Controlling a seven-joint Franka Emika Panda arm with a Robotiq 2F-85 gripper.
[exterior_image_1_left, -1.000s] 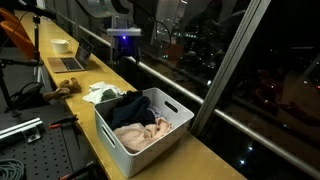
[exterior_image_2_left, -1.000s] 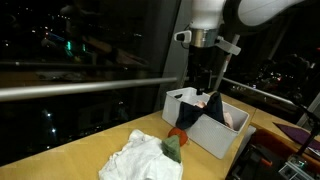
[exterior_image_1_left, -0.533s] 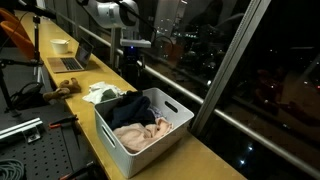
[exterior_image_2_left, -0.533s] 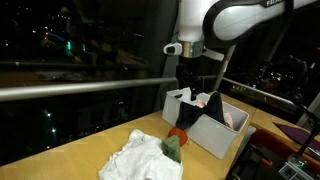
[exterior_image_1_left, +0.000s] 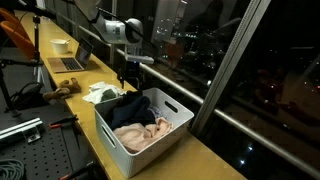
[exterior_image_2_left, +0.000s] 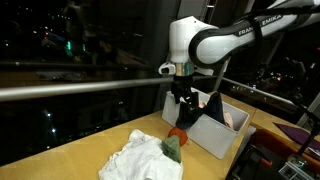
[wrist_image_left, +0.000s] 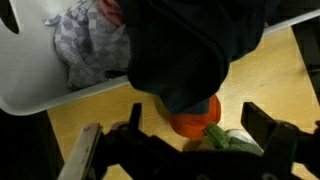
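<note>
The dark garment (wrist_image_left: 190, 50) hangs over the white bin (exterior_image_1_left: 105, 130) wall and half hides the orange thing (wrist_image_left: 195, 118) (tight for me). Beyond the white cloths (exterior_image_2_left: 140, 160), the tabletop (exterior_image_2_left: 85, 152) holds a brown item, an open laptop and a white bowl.

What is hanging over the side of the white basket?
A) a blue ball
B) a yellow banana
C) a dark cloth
C: in the wrist view a dark cloth droops over the rim of the white basket.
</note>
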